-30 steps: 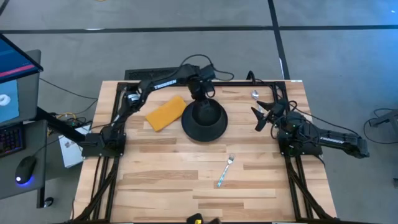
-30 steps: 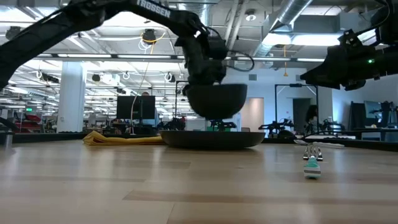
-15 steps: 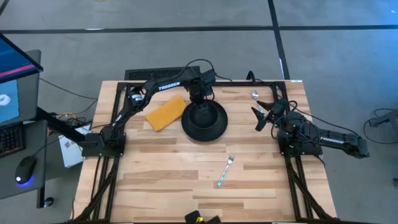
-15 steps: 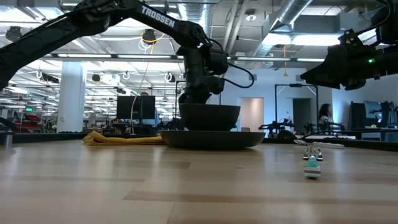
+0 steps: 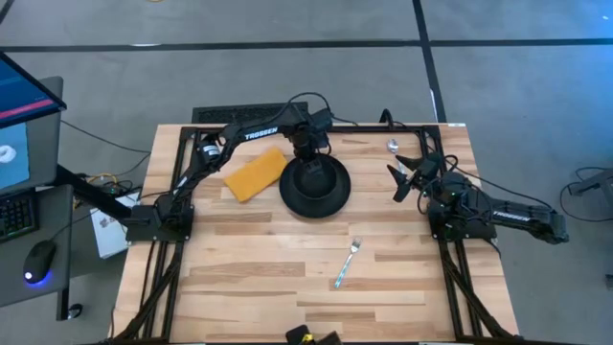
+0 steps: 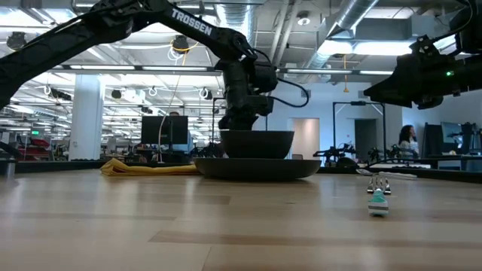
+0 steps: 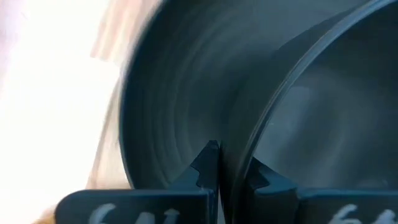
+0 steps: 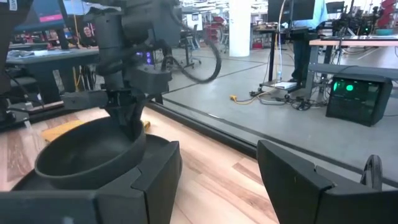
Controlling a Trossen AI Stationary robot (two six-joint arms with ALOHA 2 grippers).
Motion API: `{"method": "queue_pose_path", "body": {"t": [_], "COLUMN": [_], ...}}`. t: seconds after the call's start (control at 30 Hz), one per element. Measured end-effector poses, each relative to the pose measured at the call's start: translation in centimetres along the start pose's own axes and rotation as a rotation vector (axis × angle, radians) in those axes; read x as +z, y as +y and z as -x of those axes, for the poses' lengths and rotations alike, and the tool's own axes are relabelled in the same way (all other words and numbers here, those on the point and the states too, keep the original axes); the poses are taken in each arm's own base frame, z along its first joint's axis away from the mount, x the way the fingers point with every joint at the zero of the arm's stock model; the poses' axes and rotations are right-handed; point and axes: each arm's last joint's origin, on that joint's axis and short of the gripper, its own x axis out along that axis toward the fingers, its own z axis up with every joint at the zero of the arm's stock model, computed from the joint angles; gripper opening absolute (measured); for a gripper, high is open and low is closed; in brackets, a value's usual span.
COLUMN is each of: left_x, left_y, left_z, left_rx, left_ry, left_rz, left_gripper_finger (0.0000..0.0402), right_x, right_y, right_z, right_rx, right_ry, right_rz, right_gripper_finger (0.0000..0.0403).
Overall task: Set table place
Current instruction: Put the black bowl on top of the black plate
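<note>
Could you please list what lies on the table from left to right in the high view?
Yellow-orange cloth → black plate carrying the black bowl, whose rim the left gripper pinches → fork → spoon → open right gripper, hovering near the table's right edge.

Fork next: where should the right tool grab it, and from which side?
Grip the fork mid-handle, coming straight down from above. It lies flat and slanted on the table, so turn the right tool, now open, so its fingers close across the thin handle.
</note>
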Motion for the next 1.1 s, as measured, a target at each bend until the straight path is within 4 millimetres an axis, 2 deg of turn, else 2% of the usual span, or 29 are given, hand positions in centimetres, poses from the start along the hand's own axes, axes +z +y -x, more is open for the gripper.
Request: {"method": "queue_pose_path", "body": {"t": [0.27,0.6,0.83,1.1], "left_x": [0.2,-0.6,-0.6,-0.6], "left_y": [0.3,0.7,0.7,0.7], "left_z": [0.1,-1.7,-1.7,-1.8], "left_rx": [0.027,0.019,0.025,0.025], "left_ry": [-0.017,0.021,0.023,0.024], "left_rz": [0.004,0.01,0.015,0.018], "left_gripper_finger": [0.0,0.0015,0.0032,0.0032], "right_x": [0.0,0.0,0.0,0.0], "right_y": [0.0,0.0,0.0,0.0], "right_z": [0.0,0.0,0.0,0.0], "right_rx": [0.0,0.0,0.0,0.0], "right_ry": [0.0,0.0,0.0,0.0], "right_rz": [0.0,0.001,0.001,0.008], "right_gripper_finger": [0.024,0.024,0.024,0.024]}}
